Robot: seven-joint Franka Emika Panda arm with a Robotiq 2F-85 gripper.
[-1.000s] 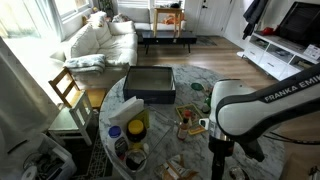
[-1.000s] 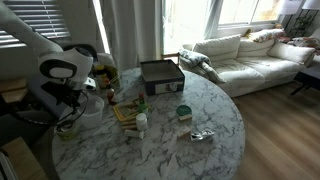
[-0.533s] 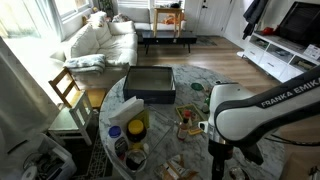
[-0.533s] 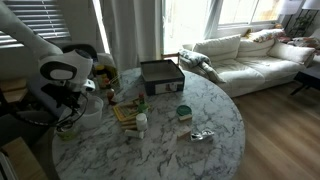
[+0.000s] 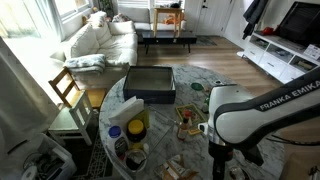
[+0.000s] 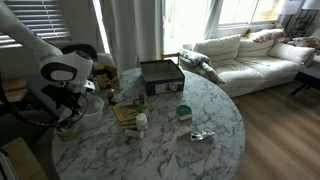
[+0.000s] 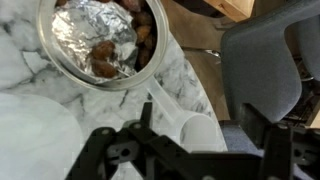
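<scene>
In the wrist view my gripper [image 7: 186, 155] is open, its black fingers wide apart on either side of a white plastic scoop [image 7: 188, 128] that lies on the marble table [image 7: 30, 90] near its edge. The fingers do not touch the scoop. Just beyond the scoop stands a glass bowl [image 7: 100, 40] holding crumpled foil and brown food. In both exterior views the arm [image 5: 240, 110] bends down over the table's edge, and the gripper [image 6: 68, 112] hangs low above the bowl area.
On the round marble table [image 6: 200, 155] are a black box [image 6: 160, 75], a green-lidded jar [image 6: 183, 112], a small white bottle [image 6: 142, 123], a foil scrap [image 6: 203, 134] and a wooden board [image 6: 125, 112]. A grey chair [image 7: 265, 60] stands beside the table. A sofa [image 6: 240, 55] is behind.
The arm has shifted very slightly; nothing else has visibly moved.
</scene>
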